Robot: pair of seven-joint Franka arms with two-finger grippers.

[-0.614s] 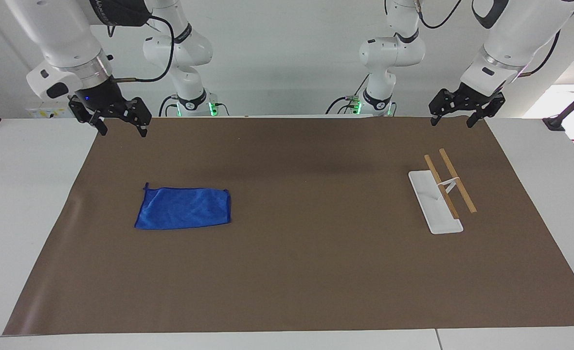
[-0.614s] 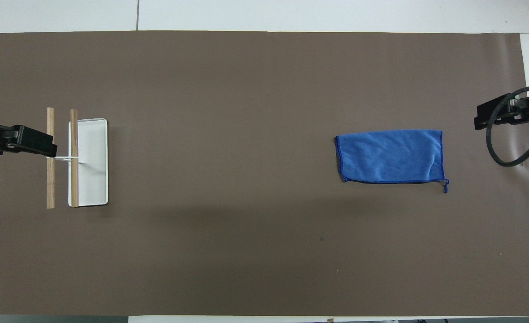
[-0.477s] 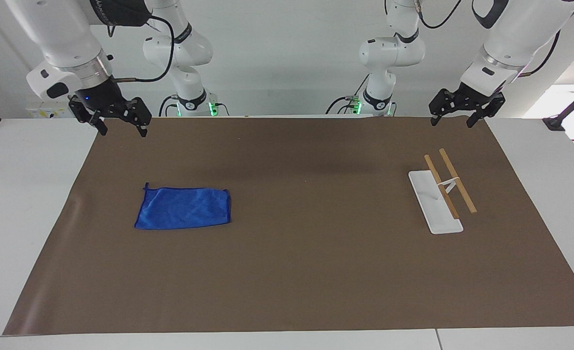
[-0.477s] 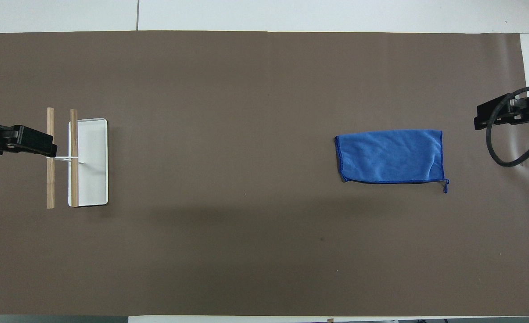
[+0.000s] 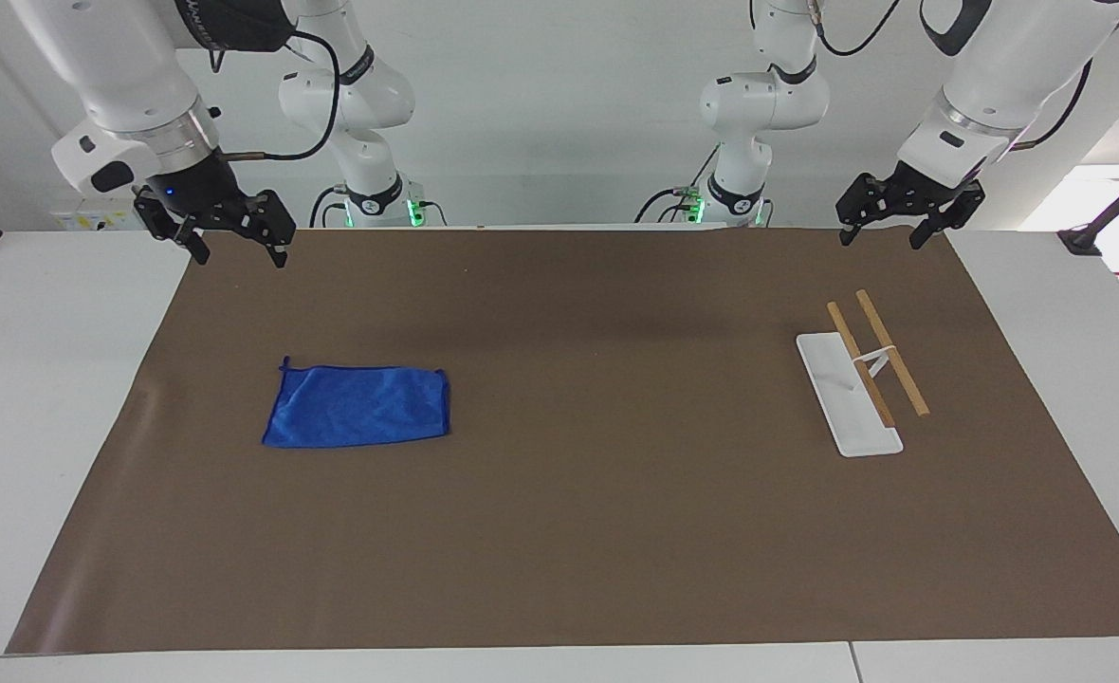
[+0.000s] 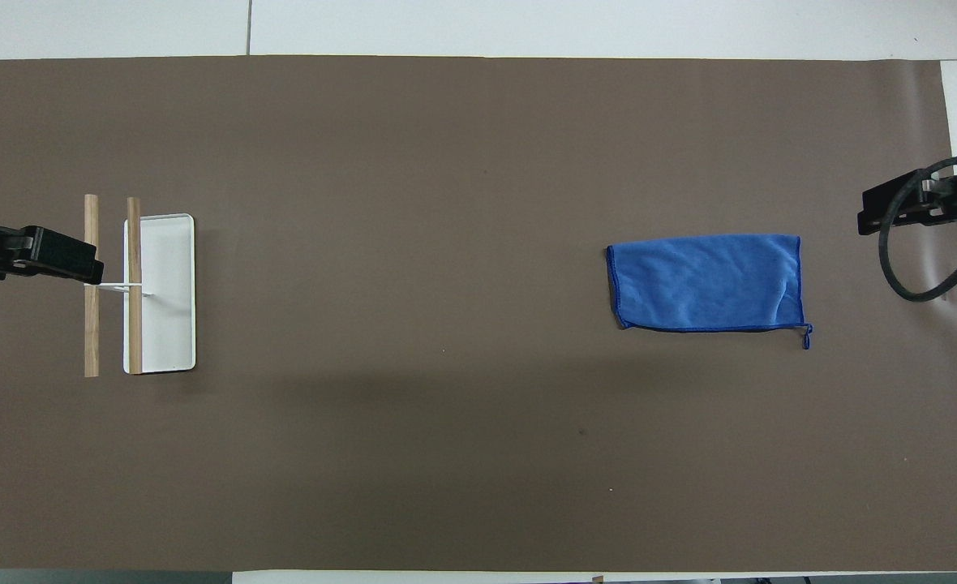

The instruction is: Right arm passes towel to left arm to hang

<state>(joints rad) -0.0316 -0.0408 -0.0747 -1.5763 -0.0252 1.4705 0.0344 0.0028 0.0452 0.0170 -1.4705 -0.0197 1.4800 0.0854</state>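
Item 1: the towel (image 5: 357, 407) (image 6: 706, 282). You find it lying flat on the brown mat (image 5: 578, 531) (image 6: 446, 454), toward the right arm's end of the bench, roughly midway between the edge at the robots and the edge away from them. It is blue with darker edging, and a short loop juts from the corner that lies nearest the robots and nearest the right arm's end. Nothing touches it.

Item 2: the right gripper (image 5: 235, 249) (image 6: 924, 212). You see it raised in the air over the right arm's end of the mat, about midway between the robots' edge and the far edge. Its fingers are spread wide and hold nothing. A black cable (image 6: 904, 268) loops from the wrist.

Item 3: the left gripper (image 5: 887, 232) (image 6: 36, 258). You see it raised over the left arm's end of the mat, about midway between the robots' edge and the far edge. Its fingers are parted and carry nothing. From overhead its black body overlaps the outer rail of the rack; the facing view shows it high above and well clear.

Item 4: the rack (image 5: 863, 379) (image 6: 158, 292). You find a white rectangular base with a thin white upright that carries two parallel wooden rails (image 5: 891, 353) (image 6: 91, 324). It stands on the mat near the left arm's end, well apart from the towel. Both rails are bare.
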